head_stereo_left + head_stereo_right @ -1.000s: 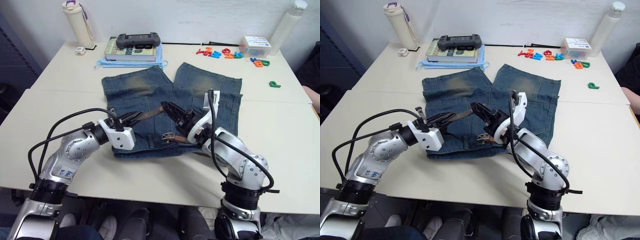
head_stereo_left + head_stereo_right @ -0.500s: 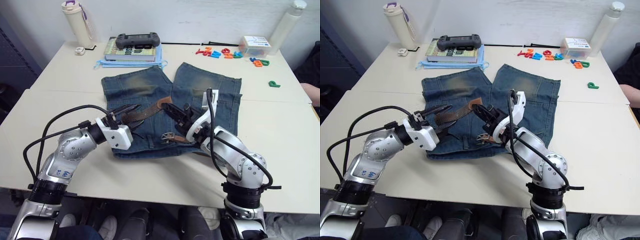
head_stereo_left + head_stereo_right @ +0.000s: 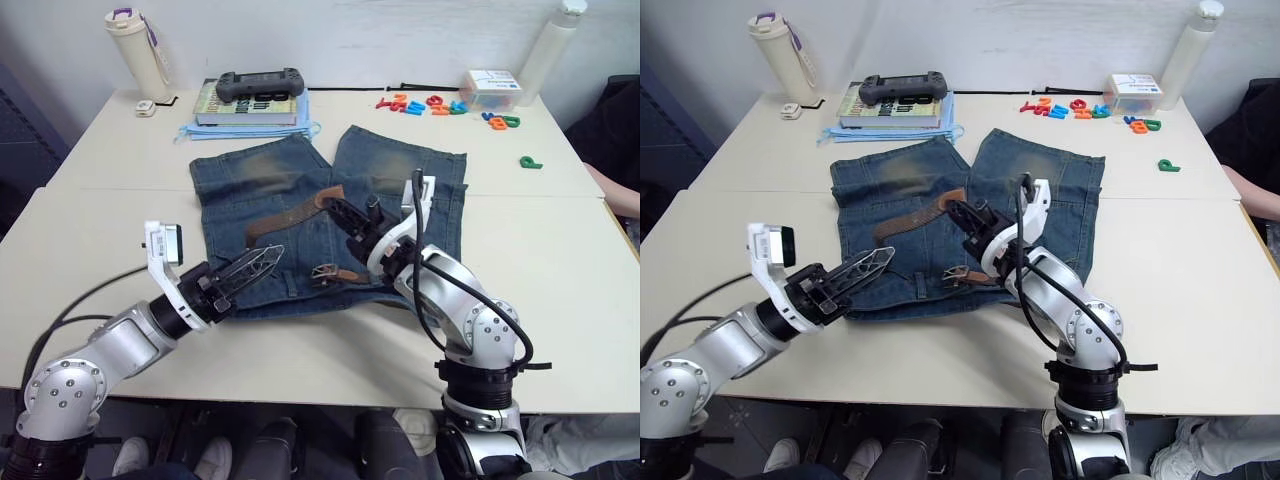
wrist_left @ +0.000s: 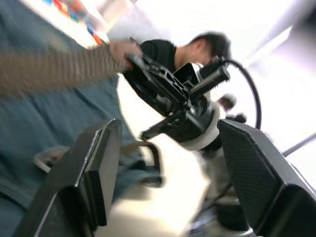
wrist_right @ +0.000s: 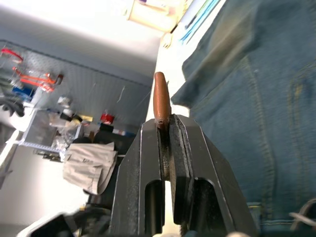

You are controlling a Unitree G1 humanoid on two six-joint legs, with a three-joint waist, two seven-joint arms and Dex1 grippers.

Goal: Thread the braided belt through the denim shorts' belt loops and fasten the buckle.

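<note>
The denim shorts (image 3: pixel 400 185) lie flat mid-table, waistband toward me. Across the left leg runs the braided belt (image 3: pixel 285 215), dark brown, rising to its tan tip. My right gripper (image 3: pixel 337 206) is shut on that tip, and the right wrist view shows the tip (image 5: pixel 160 98) sticking out between the closed fingers. The buckle (image 3: pixel 324 270) rests on the waistband below the right gripper. A belt loop (image 3: pixel 922 285) stands on the waistband near it. My left gripper (image 3: pixel 266 263) hovers open over the shorts' front left corner, with nothing between its fingers (image 4: pixel 94 168).
At the back left stand a bottle (image 3: pixel 132 45) and a book with a game controller (image 3: pixel 255 85) on it, over blue masks (image 3: pixel 200 130). Coloured letters (image 3: pixel 430 103), a white box (image 3: pixel 490 88) and a white bottle (image 3: pixel 548 45) sit back right. A person's arm (image 3: pixel 620 185) is at the right edge.
My left gripper has opened, let go of the belt and drawn back toward the front left. My right gripper has shut on the belt's tan tip. The camera has shifted.
</note>
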